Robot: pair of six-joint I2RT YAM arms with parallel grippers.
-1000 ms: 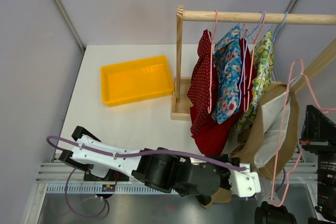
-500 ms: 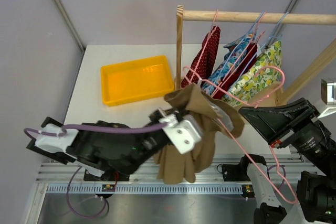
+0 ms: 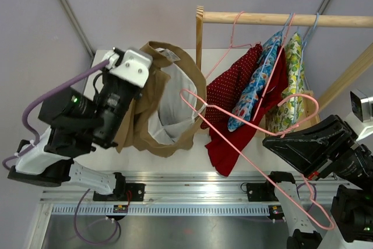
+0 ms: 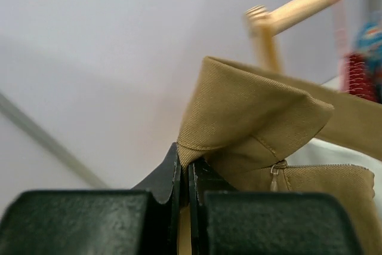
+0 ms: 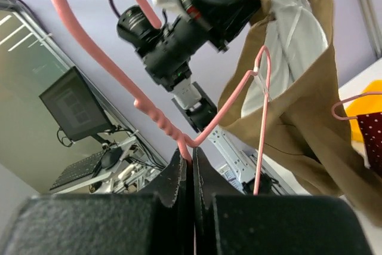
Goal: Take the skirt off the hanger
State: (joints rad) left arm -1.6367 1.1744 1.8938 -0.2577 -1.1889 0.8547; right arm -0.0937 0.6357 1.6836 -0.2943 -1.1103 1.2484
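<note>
The tan skirt [image 3: 175,138] with white lining hangs open at the left of the top view, over the table. My left gripper [image 4: 185,168] is shut on a fold of its waistband [image 4: 250,111]; in the top view the cloth hides the fingers. A pink wire hanger [image 3: 233,138] stretches from the skirt across to the right. My right gripper [image 5: 192,154] is shut on the hanger's neck [image 5: 206,138], and its black body [image 3: 309,144] shows at the right. One hanger end [image 5: 262,58] still reaches into the skirt's open waist.
A wooden rack [image 3: 280,19] stands at the back right with a red dotted garment [image 3: 233,86], a blue floral one [image 3: 259,83] and a yellow-green one [image 3: 294,62] on hangers. The yellow tray [image 5: 370,97] is hidden behind the skirt in the top view. The rack post [image 3: 199,39] is close to the skirt.
My left arm has swung up and to the left, carrying the skirt from the table's near middle to the far left. The hanger stayed with the right gripper. The rack's garments swing.
</note>
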